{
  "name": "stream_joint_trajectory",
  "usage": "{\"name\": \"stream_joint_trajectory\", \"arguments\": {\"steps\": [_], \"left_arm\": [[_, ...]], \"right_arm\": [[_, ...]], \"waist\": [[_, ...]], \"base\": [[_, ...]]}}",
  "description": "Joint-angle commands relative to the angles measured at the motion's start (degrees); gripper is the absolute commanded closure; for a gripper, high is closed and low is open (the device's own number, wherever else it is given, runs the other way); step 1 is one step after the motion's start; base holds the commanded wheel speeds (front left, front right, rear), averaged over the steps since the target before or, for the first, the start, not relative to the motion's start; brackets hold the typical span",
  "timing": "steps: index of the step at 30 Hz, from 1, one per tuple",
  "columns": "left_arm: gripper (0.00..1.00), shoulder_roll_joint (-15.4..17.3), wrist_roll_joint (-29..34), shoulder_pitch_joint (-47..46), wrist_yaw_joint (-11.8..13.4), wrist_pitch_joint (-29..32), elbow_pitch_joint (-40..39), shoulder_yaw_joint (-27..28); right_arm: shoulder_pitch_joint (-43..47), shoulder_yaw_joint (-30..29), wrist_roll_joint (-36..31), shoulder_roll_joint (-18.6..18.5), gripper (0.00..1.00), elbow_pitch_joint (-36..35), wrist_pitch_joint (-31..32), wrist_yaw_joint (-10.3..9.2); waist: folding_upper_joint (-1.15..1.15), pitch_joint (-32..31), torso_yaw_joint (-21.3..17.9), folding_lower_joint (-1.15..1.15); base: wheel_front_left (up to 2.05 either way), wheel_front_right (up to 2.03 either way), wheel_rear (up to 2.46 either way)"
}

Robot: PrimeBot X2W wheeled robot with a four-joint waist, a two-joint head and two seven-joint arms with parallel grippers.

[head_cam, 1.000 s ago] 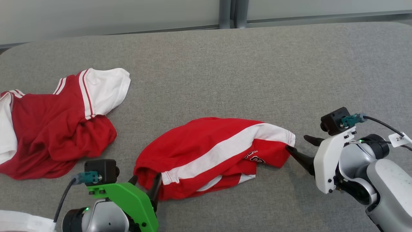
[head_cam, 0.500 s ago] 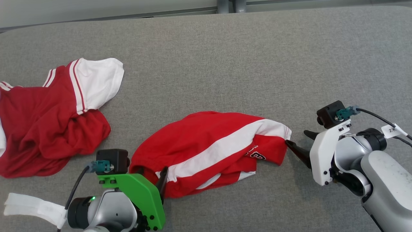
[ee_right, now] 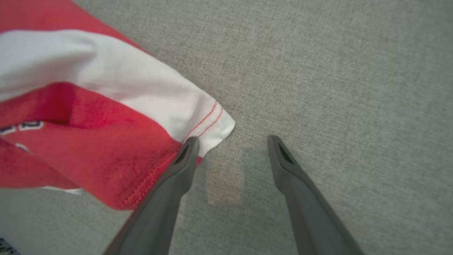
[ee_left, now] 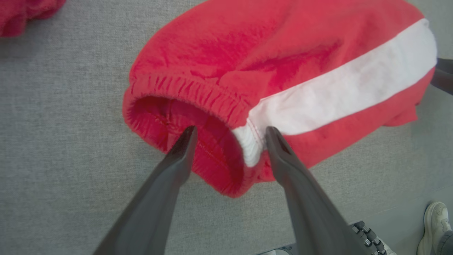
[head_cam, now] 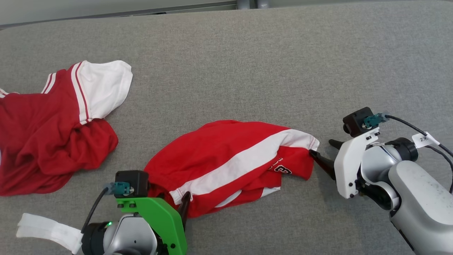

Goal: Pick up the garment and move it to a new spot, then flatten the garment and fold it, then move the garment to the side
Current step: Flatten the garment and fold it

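Shorts: red with a white side stripe, lying rumpled on the grey table, right between my two sets of fingers.
Waistband: the elastic end of the shorts, on my left side, gaping open towards me so I can see inside it.
Left fingers: spread wide, not pinching anything. One tip sits over the inside of the waistband opening. The other is over the outside, by the end of the white stripe, so the waistband edge runs between them.
Hem corner: the leg end of the shorts, on my right side, where the white stripe finishes with red stitching.
Right fingers: also spread wide, holding nothing. One tip is right at the hem corner, touching or just over it, can't tell which. The other is over bare table just beside the shorts.
Lettering: dark print on the shorts near the hem end, too folded to read.
Other shirt: darker red and white, bunched up well off to the left of the shorts, not touching them.
White strip: pale band lying left of the shorts, beside my left arm.
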Motion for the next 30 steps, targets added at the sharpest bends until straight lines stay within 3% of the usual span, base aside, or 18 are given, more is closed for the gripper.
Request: {"name": "stream_joint_trajectory", "arguments": {"steps": [1, 3, 6, 10, 14, 28, 29, 30], "left_arm": [[0.11, 0.05, 0.31, -0.92, -0.2, -0.35, 0.28, 0.04], [0.19, -0.02, 0.24, -1.23, -0.32, -0.62, 0.58, 0.03], [0.51, -0.11, -0.04, -1.49, -0.44, -1.08, 0.93, -0.1], [0.8, -0.22, -0.49, -1.51, -0.56, -1.78, 1.48, -0.21], [1.0, -0.01, -0.8, -1.16, -0.58, -2.49, 1.93, 0.15], [1.0, -0.55, -1.85, -2.6, -0.74, -4.82, 3.44, 0.01], [1.0, -0.63, -2.01, -2.69, -0.81, -5.06, 3.63, -0.01], [1.0, -0.73, -2.15, -2.81, -0.92, -5.31, 3.83, -0.08]], "right_arm": [[-0.82, 0.48, 0.63, 0.75, 0.0, 0.58, -0.37, 0.03], [-1.31, 0.79, 0.99, 1.28, 0.0, 1.0, -0.47, 0.03], [-2.02, 1.25, 1.65, 1.8, 0.0, 1.22, -0.6, 0.03], [-2.04, 1.92, 3.34, 2.03, 0.0, 0.95, -0.78, 0.03], [-2.17, 2.4, 4.36, 1.6, 0.0, 0.05, -1.0, 0.03], [-1.44, 4.54, 6.45, 3.04, 0.0, 2.21, 1.31, 0.03], [-1.68, 4.91, 6.78, 3.26, 0.16, 2.08, 0.98, 0.03], [-1.97, 5.2, 7.14, 3.52, 0.54, 2.01, 0.48, 0.03]], "waist": [[0.64, 0.3, -0.18, 0.0], [0.64, 0.32, -0.25, 0.0], [0.64, 0.5, -0.32, 0.0], [0.64, 0.3, -0.18, 0.0], [0.64, -0.21, -0.21, 0.0], [0.64, 0.89, 0.07, 0.0], [0.64, 0.99, 0.1, 0.0], [0.64, 1.03, 0.13, 0.0]], "base": [[0.0, 0.0, 0.0], [0.0, 0.0, 0.0], [0.0, 0.0, 0.0], [0.0, 0.0, 0.0], [0.0, 0.0, 0.0], [0.0, 0.0, 0.0], [0.0, 0.0, 0.0], [0.0, 0.0, 0.0]]}}
